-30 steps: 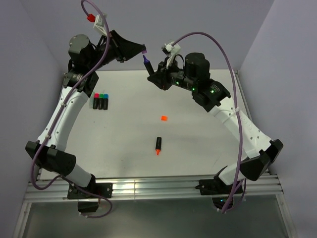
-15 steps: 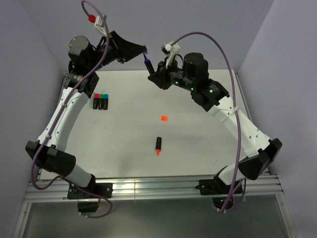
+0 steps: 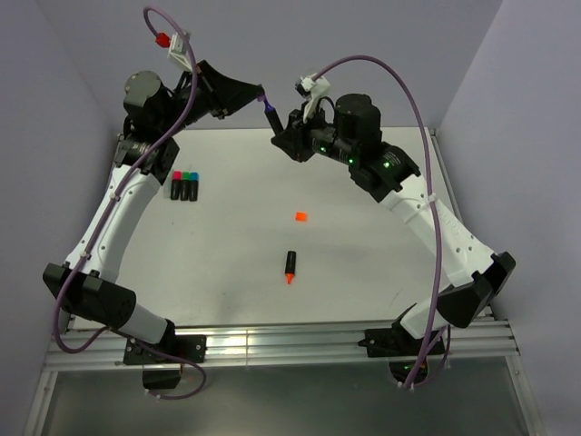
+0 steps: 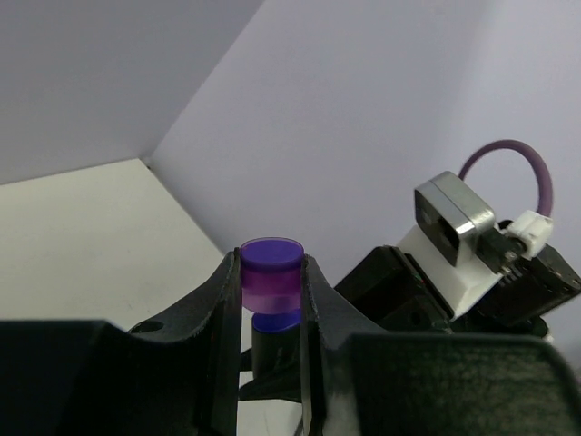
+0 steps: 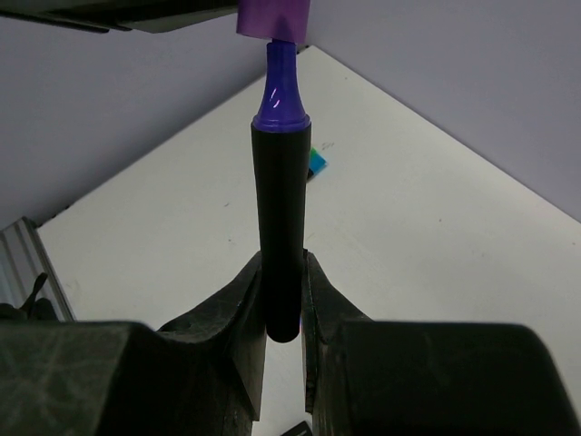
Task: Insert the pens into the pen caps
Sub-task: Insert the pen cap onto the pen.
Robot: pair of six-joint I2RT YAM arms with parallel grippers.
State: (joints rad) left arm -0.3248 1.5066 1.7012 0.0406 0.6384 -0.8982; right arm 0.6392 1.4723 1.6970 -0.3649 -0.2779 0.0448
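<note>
Left claw (image 4: 270,272) clenched on purple cap (image 4: 270,259), right claw (image 5: 281,263) grasping purple pen (image 5: 277,182). Both held up at far centre, pen tip at cap mouth, prob. just entering. Orange pen (image 3: 290,265) & orange cap (image 3: 300,216) lie apart mid-surface (image 3: 381,263); three capped pens (image 3: 184,185) far left.

Two robot arms built of white shells joined by black housings. The left arm (image 3: 113,218) fills the left of the overhead view, the right arm (image 3: 445,232) the right. A purple cable (image 3: 368,60) loops along each. A red-and-white connector (image 3: 168,41) sits upper left. Green lights (image 3: 388,166) dot the right arm. Fingers (image 5: 238,313) are matte black.
</note>
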